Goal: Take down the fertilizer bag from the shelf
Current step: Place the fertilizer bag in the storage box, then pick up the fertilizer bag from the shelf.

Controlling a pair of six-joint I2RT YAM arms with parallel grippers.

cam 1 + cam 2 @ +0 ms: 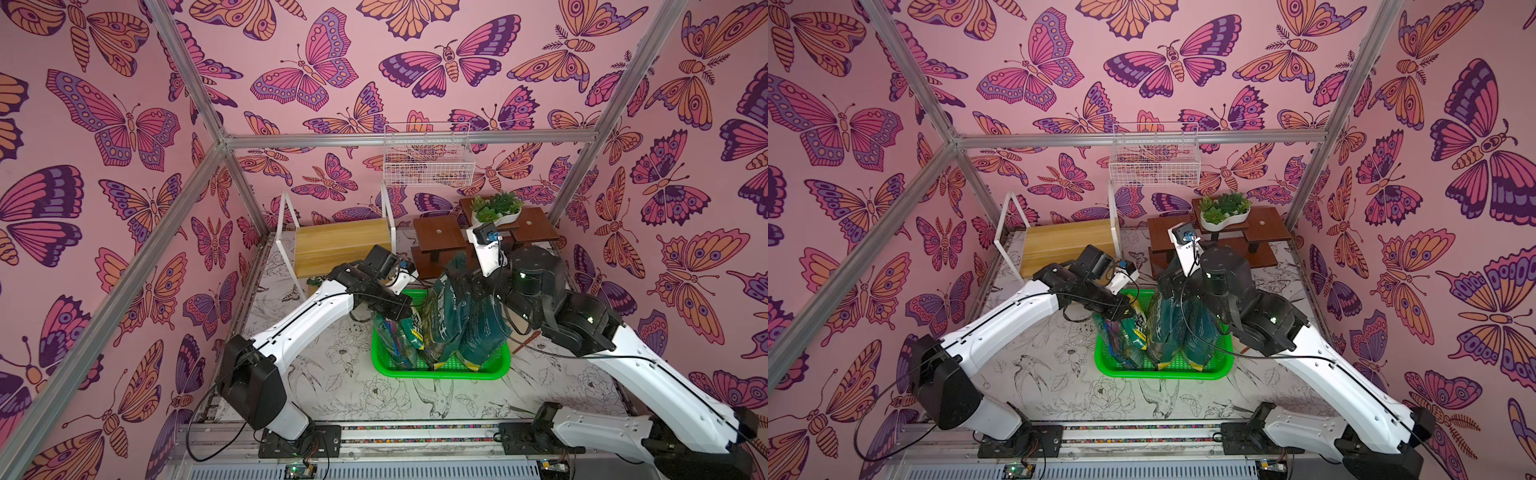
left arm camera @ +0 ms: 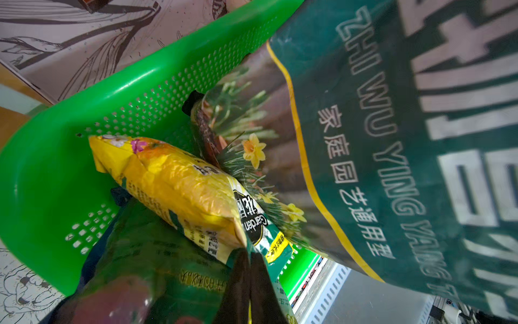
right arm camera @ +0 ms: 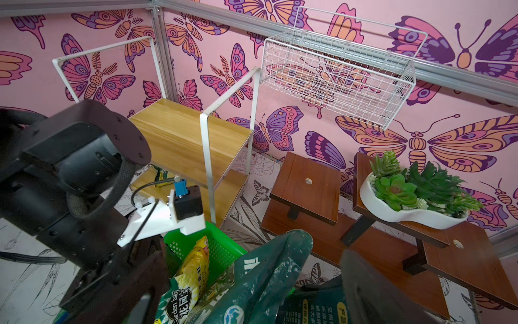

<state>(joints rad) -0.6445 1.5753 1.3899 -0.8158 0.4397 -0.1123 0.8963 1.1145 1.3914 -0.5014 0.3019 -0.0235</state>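
Note:
The shelf stands at the back left, its top board bare. In front of it a green basket holds several bags. My left gripper is shut on the top edge of a yellow fertilizer bag that stands in the basket. My right gripper is open. The crumpled top of a tall dark green bag rises between its fingers. Another dark green bag leans beside it.
A dark brown stepped stand with a white succulent planter sits at the back right. A white wire basket hangs on the back wall. A small yellow-green packet lies on the shelf's lower board.

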